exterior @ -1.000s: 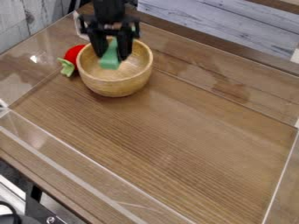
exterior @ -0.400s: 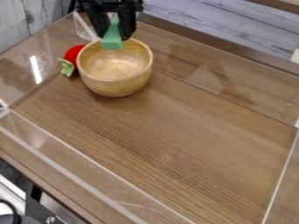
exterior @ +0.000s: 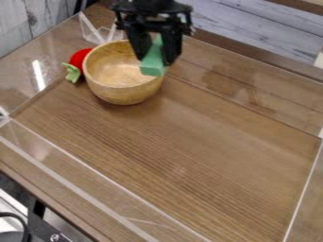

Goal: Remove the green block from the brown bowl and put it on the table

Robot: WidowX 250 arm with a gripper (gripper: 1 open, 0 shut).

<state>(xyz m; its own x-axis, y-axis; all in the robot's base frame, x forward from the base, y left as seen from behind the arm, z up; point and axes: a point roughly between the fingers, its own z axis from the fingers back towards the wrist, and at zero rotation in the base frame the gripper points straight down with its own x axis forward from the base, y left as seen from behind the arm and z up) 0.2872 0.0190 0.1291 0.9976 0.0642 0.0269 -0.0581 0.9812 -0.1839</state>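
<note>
The green block (exterior: pixel 153 62) hangs upright in the air over the right rim of the brown bowl (exterior: pixel 123 77), pinched between the black fingers of my gripper (exterior: pixel 155 49), which is shut on it and points down. The bowl, light-brown wood with a pale inside, stands on the table (exterior: pixel 190 142) at the upper left and holds nothing that I can see. The block's lower end is clear of the bowl's rim.
A small red-and-green rounded toy (exterior: pixel 78 62) lies against the bowl's left side. Low clear plastic walls (exterior: pixel 38 161) edge the tabletop. A grey plank wall runs along the back.
The gripper has lifted the green block out of the bowl and carried it to the right, from above the bowl's middle to above its right rim.
</note>
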